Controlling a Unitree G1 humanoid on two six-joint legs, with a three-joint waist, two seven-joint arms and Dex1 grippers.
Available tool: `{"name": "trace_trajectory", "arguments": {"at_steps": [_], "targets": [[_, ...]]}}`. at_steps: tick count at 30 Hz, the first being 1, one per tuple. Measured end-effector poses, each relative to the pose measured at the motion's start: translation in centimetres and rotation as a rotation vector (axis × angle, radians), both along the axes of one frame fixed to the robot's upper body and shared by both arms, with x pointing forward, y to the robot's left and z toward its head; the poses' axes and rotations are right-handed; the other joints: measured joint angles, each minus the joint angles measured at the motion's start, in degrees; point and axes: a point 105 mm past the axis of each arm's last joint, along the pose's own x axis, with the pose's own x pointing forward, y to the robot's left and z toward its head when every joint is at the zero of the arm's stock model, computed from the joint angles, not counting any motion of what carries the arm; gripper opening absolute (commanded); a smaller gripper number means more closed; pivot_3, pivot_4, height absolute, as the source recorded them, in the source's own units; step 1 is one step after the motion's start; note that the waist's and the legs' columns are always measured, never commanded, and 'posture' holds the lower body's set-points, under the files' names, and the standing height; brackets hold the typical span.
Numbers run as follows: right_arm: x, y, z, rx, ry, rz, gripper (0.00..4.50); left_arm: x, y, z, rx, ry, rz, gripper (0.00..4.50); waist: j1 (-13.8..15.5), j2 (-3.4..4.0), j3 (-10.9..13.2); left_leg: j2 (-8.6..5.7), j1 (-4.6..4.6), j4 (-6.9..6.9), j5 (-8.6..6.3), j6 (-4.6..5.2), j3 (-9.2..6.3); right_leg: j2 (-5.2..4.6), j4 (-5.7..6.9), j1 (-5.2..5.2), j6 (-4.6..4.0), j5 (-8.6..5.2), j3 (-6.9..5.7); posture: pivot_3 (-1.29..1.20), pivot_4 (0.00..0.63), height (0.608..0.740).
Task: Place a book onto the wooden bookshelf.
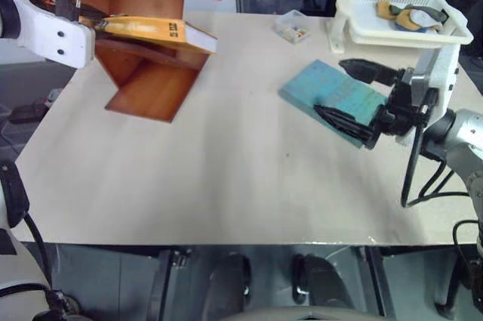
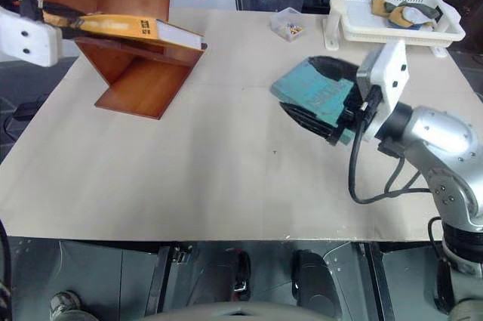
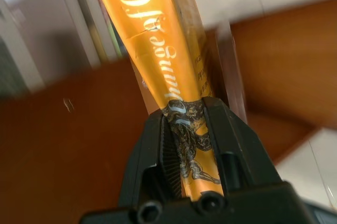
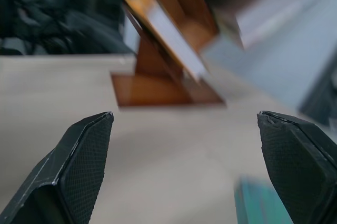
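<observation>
At the far left the left gripper (image 3: 192, 145) pinches the spine end of the book (image 1: 151, 30), a thick, stiff, glossy and likely slippery paperback lying across the wooden bookshelf (image 1: 147, 87), while the right gripper (image 1: 361, 102) hangs spread wide.

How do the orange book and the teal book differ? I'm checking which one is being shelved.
The orange book is gripped by the left hand at the wooden shelf; the teal book lies flat on the table, with nothing gripping it. The orange one looks thicker. Both are closed.
</observation>
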Motion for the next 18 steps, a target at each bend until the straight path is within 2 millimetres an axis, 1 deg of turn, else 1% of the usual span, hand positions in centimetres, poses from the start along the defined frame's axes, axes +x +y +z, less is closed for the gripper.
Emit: {"name": "trace_trajectory", "arguments": {"at_steps": [2, 4, 11, 13, 14, 16, 17, 18], "targets": [[0.2, 1.2, 0.5, 0.025, -0.008, 0.032, 4.5, 0.5, 0.4, -0.1, 0.009, -0.02, 0.023, 0.53, 0.0, 0.0, 0.0, -0.01, 0.0, 0.0, 0.0, 0.0, 0.11, -0.01, 0.06, -0.08, 0.01, 0.0, 0.1, 0.0, 0.15, 0.74], [0.2, 1.8, 0.6, 0.025, -0.013, 0.046, 4.5, 0.9, 0.4, -0.2, 0.013, -0.034, 0.025, 0.53, 0.13, -0.02, 0.0, 0.0, 0.02, 0.01, 0.0, 0.0, 0.12, -0.02, 0.15, -0.1, -0.01, 0.0, 0.13, 0.0, 0.15, 0.74], [0.6, 2.5, 0.0, 0.034, 0.009, 0.039, 4.5, 1.6, 1.0, -1.0, -0.02, -0.063, 0.048, 0.53, 0.25, -0.02, -0.01, 0.05, 0.05, 0.26, -0.01, 0.02, 0.11, -0.05, 0.38, -0.08, 0.01, -0.04, 0.12, 0.0, 0.15, 0.74], [0.7, 2.5, -0.1, 0.032, 0.015, 0.035, 4.5, 1.6, 1.3, -1.3, -0.023, -0.071, 0.055, 0.53, 0.15, -0.01, -0.01, 0.08, 0.06, 0.39, -0.01, 0.03, 0.1, -0.05, 0.5, -0.09, -0.15, -0.15, 0.13, 0.0, 0.15, 0.74], [0.7, 2.5, -0.1, 0.032, 0.016, 0.033, 4.5, 1.6, 1.4, -1.3, -0.027, -0.071, 0.06, 1.25, 0.05, -0.01, -0.01, 0.12, 0.06, 0.49, -0.01, 0.03, 0.1, -0.04, 0.59, -0.09, -0.16, -0.16, 0.13, 0.0, 0.15, 0.74], [0.6, 2.5, -0.1, 0.031, 0.015, 0.033, 4.5, 1.6, 1.8, -1.4, -0.033, -0.068, 0.073, 1.73, -0.03, 0.0, -0.02, 0.14, 0.09, 0.56, -0.02, 0.03, 0.12, -0.04, 0.74, -0.1, -0.17, -0.17, 0.15, 0.0, 0.15, 0.74], [0.6, 2.5, -0.2, 0.031, 0.015, 0.032, 4.5, 1.5, 2.3, -1.6, -0.039, -0.06, 0.098, 2.36, -0.11, 0.0, -0.02, 0.14, 0.11, 0.6, -0.02, 0.03, 0.13, -0.04, 0.83, -0.12, -0.18, -0.19, 0.18, 0.0, 0.15, 0.74], [0.6, 2.5, -0.2, 0.031, 0.016, 0.03, 4.5, 1.4, 2.8, -1.8, -0.051, -0.05, 0.123, 2.63, -0.22, 0.0, -0.02, 0.14, 0.07, 0.6, -0.02, 0.03, 0.14, -0.04, 0.9, -0.2, -0.2, -0.2, 0.22, 0.0, 0.15, 0.74]]}}
